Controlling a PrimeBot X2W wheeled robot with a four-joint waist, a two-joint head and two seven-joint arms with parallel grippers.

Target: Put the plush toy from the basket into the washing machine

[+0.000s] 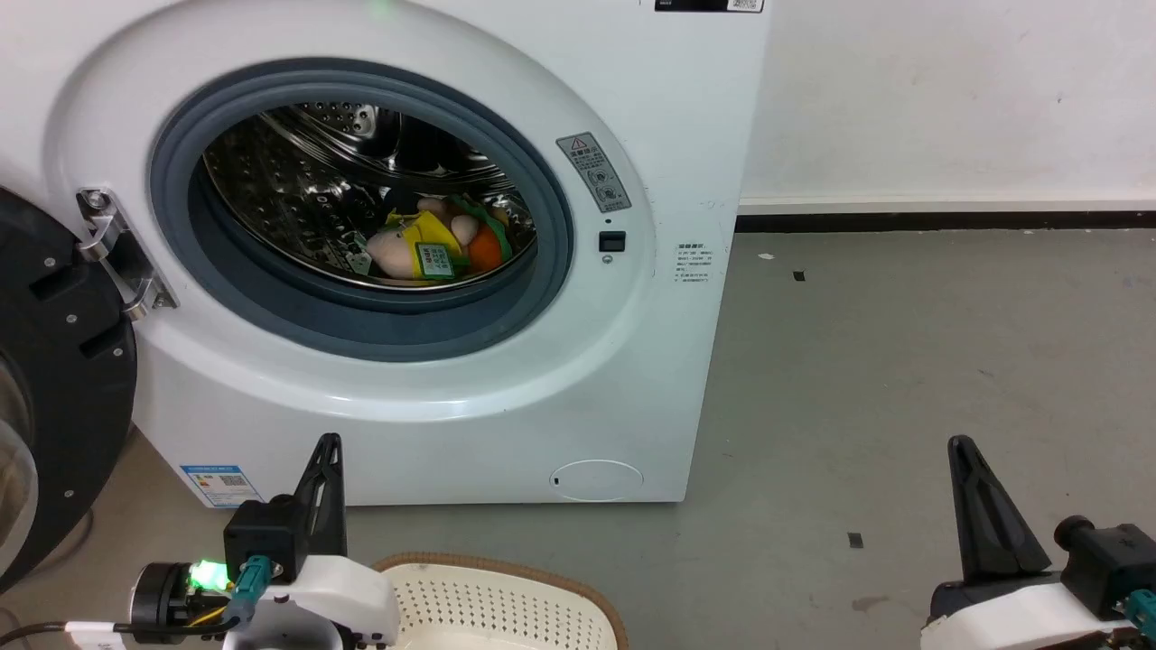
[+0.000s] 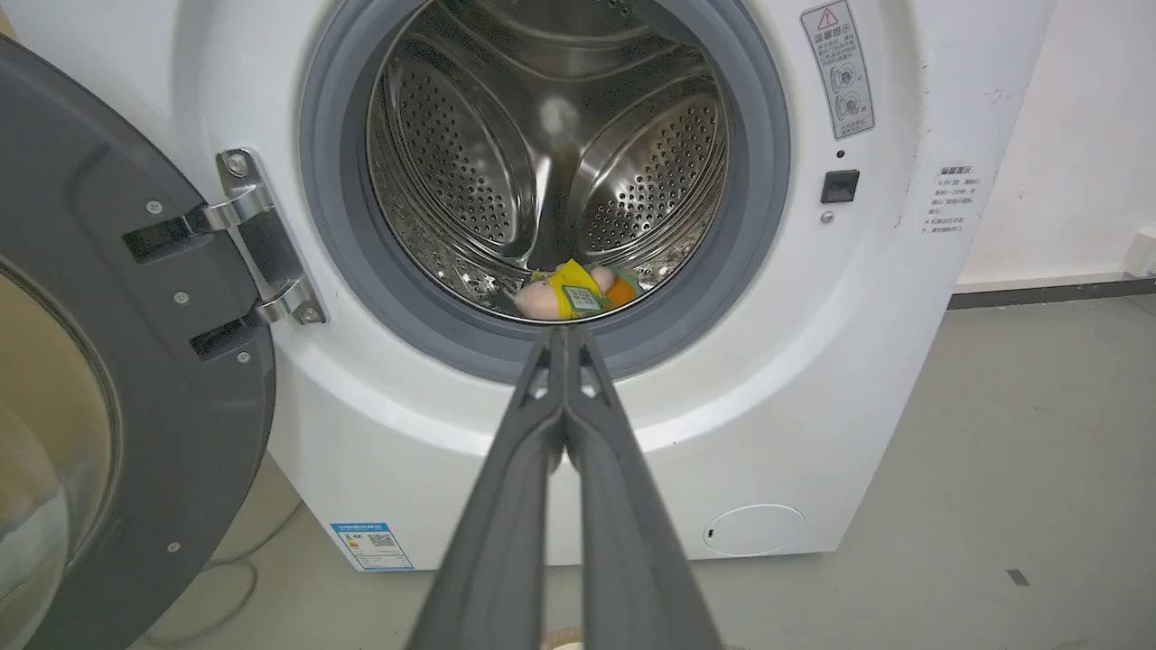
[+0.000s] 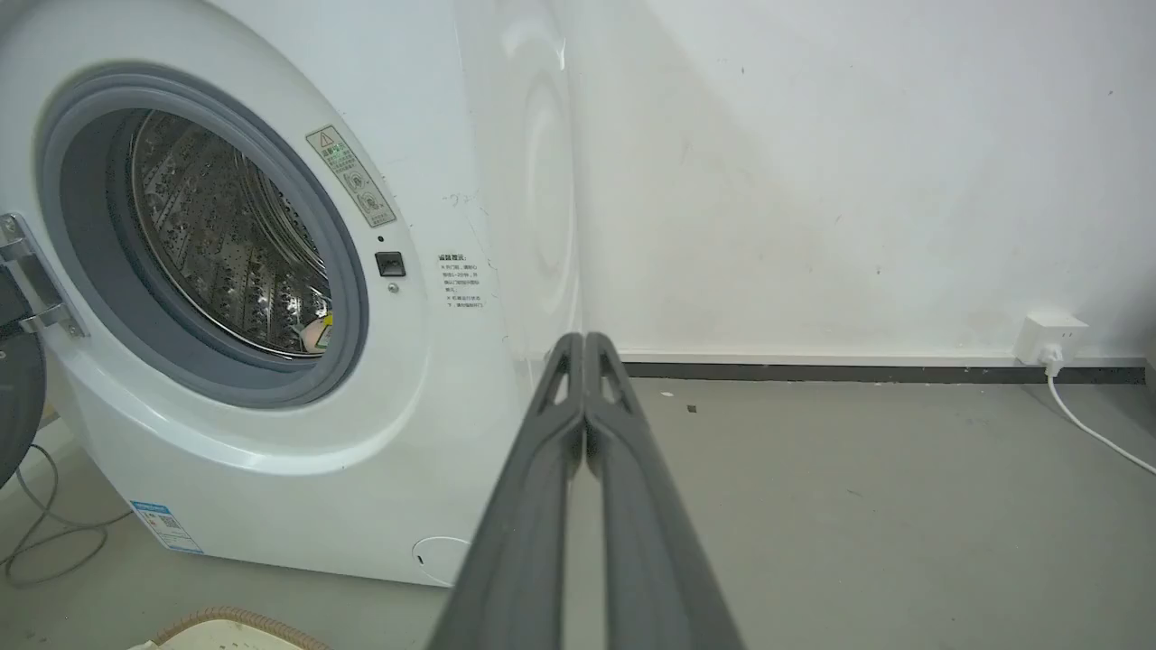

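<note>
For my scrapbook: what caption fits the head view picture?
Small multicoloured plush toy rests in the steel drum of the white washing machine; left gripper and right gripper shut.

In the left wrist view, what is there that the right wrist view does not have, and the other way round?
Left wrist view, against the right: the shut left gripper, the whole plush toy lying in the drum, the door glass. Right wrist view, against the left: the shut right gripper, a wall socket with a white cable. Both share the washing machine, its drum, the hinge and the grey floor; the right wrist view catches just a sliver of the toy.
</note>
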